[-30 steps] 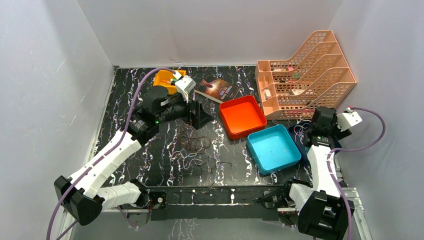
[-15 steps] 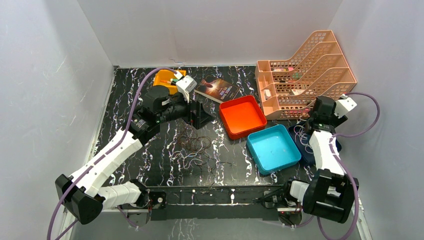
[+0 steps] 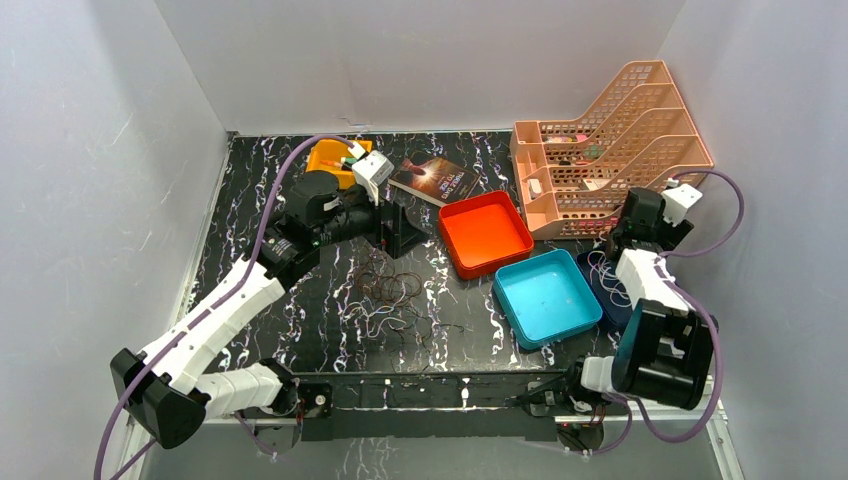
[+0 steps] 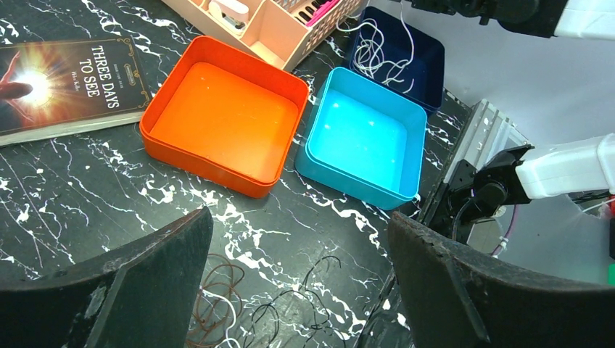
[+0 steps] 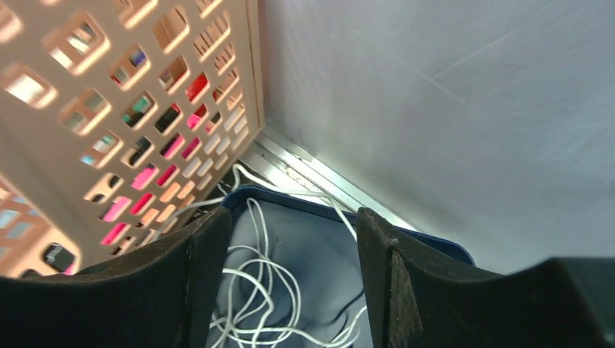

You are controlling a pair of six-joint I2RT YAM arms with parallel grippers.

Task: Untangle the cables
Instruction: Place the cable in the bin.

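Loosely, dark cables [image 3: 392,298] sprawl on open desk [image 3: 320,330] left of the orange tray [image 3: 485,232], under the wide left gripper [image 4: 299,217]. Right of that tray, the parted right gripper [image 5: 294,217] overhangs a white cable [image 5: 265,290] by the wall [image 5: 435,109].

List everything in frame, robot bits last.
table: 1, black marbled, under everything
cables: several, dark and whitish, tangled at table centre
white cable: count unclear, lying in the dark blue tray
orange tray: 1, centre right, empty
light blue tray: 1, nearer than the orange tray, empty
dark blue tray: 1, right of the light blue tray
file rack: 1, peach, back right
book: 1, dark cover, back centre
orange bin: 1, back left
left arm, right arm: white and black, purple cabling
left gripper: black, open, above the tangle
right gripper: black, open, over the dark blue tray
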